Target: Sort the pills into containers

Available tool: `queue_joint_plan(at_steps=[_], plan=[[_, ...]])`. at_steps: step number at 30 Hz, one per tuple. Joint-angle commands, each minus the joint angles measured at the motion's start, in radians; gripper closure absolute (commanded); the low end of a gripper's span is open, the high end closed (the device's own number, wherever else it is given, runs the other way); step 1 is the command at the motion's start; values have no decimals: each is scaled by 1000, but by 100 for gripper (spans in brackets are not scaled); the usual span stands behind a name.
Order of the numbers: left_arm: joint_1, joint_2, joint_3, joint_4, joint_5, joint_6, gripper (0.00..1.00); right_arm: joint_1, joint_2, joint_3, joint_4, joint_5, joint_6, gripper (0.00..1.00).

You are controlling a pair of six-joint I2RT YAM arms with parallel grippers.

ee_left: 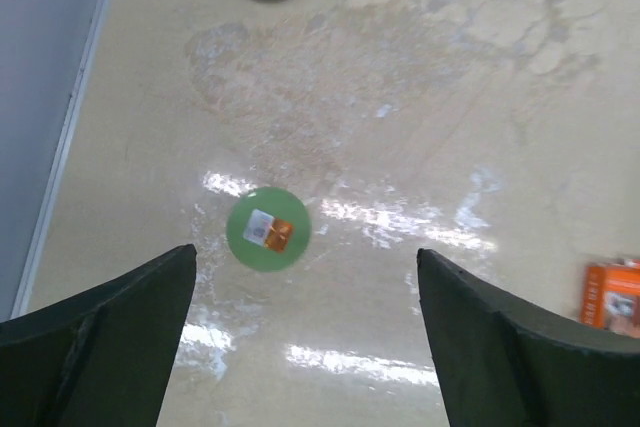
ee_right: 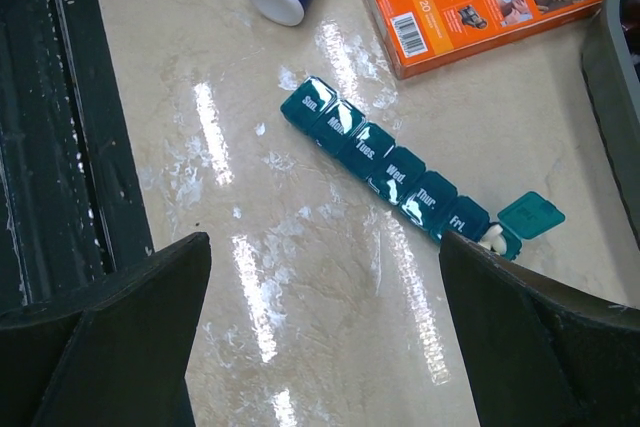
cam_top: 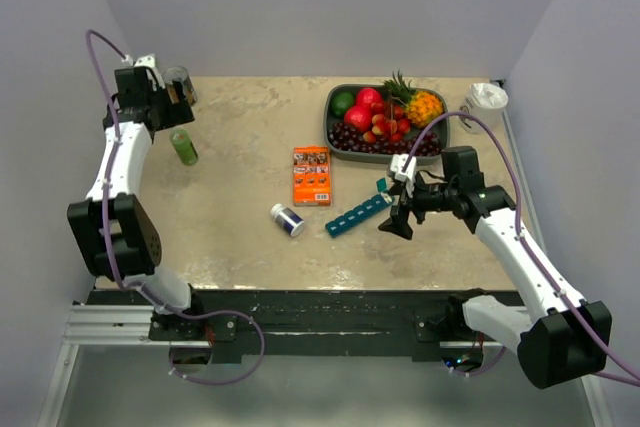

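Seven containers [ee_right: 385, 157] lie centrally; right pincer [ee_right: 325, 243] gapes alongside.

We are seeing the organizer [cam_top: 357, 215] lying right of the bottle [cam_top: 287, 219], the box [cam_top: 312, 175] behind both, the tray [cam_top: 329, 127] farther behind, rightward.

A beige, marbled worktop [cam_top: 250, 127] is seen carrying several items. Near the far left corner an amber jar [cam_top: 181, 85] is stood, and a green bottle [cam_top: 184, 147] with a small sticker on its cap is placed upright close by along the left edge. An orange rectangular box [cam_top: 312, 175] is laid flat around the middle, and a small blue bottle [cam_top: 287, 219] with a white cap is laid on its side closer to the near edge. Toward the far right, a grey tray [cam_top: 328, 122] is filled with a pineapple [cam_top: 422, 105], red apples [cam_top: 368, 99], a green fruit [cam_top: 343, 102] and dark grapes [cam_top: 350, 137]. A white round object [cam_top: 487, 99] is set at the far right corner.
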Motion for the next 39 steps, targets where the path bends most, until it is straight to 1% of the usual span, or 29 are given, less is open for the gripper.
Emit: queue_joint_plan(at_steps=[1, 2, 6, 7, 9, 10, 11, 12, 13, 14, 15, 16, 17, 18, 19, 20, 21, 22, 23, 24, 25, 26, 28, 29, 31, 35, 36, 37, 39], plan=[[9, -221, -109, 126, 144, -37, 2, -11, -20, -4, 25, 2, 3, 1], [8, -294, -173, 149, 166, -44, 1, -14, -19, -4, 27, 2, 4, 1], [6, -454, -343, 298, 275, -102, 1, -21, -14, -3, 31, 2, 7, 1], [8, -477, -376, 326, 343, -157, 1, -23, -14, -4, 33, 0, 13, 1], [8, -520, -460, 420, 474, -197, 1, -29, -11, -3, 38, -1, 18, 1], [8, -528, -486, 456, 635, -232, 1, -32, -11, -1, 39, 0, 27, 1], [5, -534, -533, 519, 695, -257, 1, -35, -10, 2, 39, -1, 30, 1], [-20, -538, -548, 560, 738, -275, 1, -37, -8, 4, 39, -1, 33, 1], [-46, -545, -554, 558, 779, -240, 1, -38, -6, 5, 39, -1, 38, 1], [-84, -554, -545, 523, 748, -188, 1, -38, -3, 10, 38, 2, 41, 1], [-186, -564, -539, 431, 705, -127, 1, -40, 3, 13, 38, 3, 44, 1], [-245, -587, -552, 415, 656, -31, 1, -41, 7, 16, 38, 3, 55, 1], [-294, -600, -567, 412, 636, -1, 1, -41, 13, 23, 38, 11, 63, 1], [-381, -612, -584, 418, 629, 28, 1, -41, 20, 27, 48, 16, 98, 1], [-420, -636, -633, 427, 625, 89, 1, -43, 33, 31, 48, 19, 105, 1], [-458, -649, -659, 439, 611, 117, 1, -41, 39, 42, 47, 19, 112, 1], [-533, -661, -689, 456, 599, 142, 1, -46, 46, 46, 41, 14, 119, 1], [-567, -675, -740, 505, 599, 195, 1, -48, 56, 51, 38, 13, 122, 1], [-607, -675, -762, 545, 582, 206, 1, -51, 61, 60, 36, 13, 127, 1], [-691, -667, -775, 547, 548, 250, 1, -55, 67, 66, 36, 14, 139, 1], [-734, -640, -782, 551, 513, 263, 1, -58, 82, 74, 36, 16, 145, 1], [-814, -618, -781, 559, 476, 274, 1, -63, 93, 92, 32, 16, 150, 1], [-876, -533, -755, 555, 398, 315, 1, -74, 118, 112, 28, 14, 173, 2], [-926, -503, -744, 564, 367, 323, 2, -87, 142, 134, 22, 10, 178, 4], [-966, -421, -717, 576, 298, 354, 2, -106, 168, 154, 18, -4, 199, 6], [-1034, -286, -661, 643, 255, 383, 3, -146, 242, 195, 7, -24, 219, 18], [-1043, -225, -625, 642, 240, 400, 4, -153, 251, 200, 4, -26, 224, 20], [-1051, -192, -603, 639, 226, 404, 5, -161, 262, 207, 4, -27, 224, 26], [-1069, -102, -539, 625, 212, 407, 11, -169, 280, 208, 4, -29, 228, 30]])
